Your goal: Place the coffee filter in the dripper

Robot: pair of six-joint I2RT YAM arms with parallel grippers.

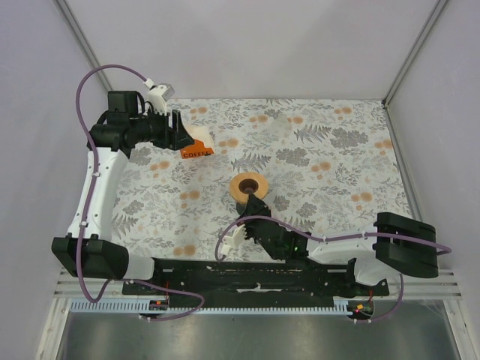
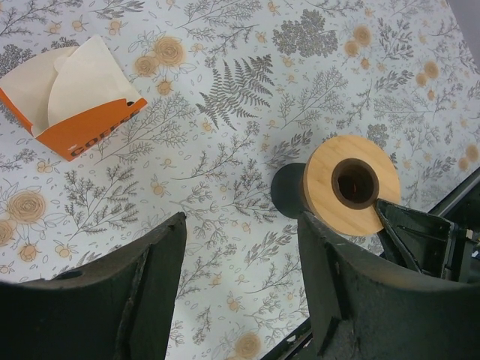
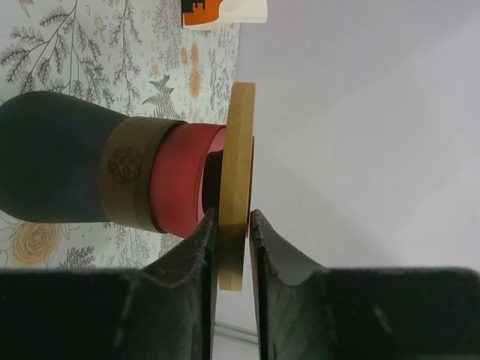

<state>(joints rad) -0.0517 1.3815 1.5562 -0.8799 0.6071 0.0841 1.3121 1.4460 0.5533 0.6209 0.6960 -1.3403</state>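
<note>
Right wrist view shows the right gripper (image 3: 234,221) clamped on the tan rim of the dripper (image 3: 241,150). The left gripper (image 2: 241,232) hangs with fingers apart, holding nothing. The coffee filter (image 2: 79,75) sits in the orange pack (image 2: 90,127), well apart from the dripper.

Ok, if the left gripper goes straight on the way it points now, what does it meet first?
Probably the bare tablecloth: the open left gripper aims between the orange pack, up-left in its wrist view, and the dripper at right, in line with neither. Depth is unclear.
</note>
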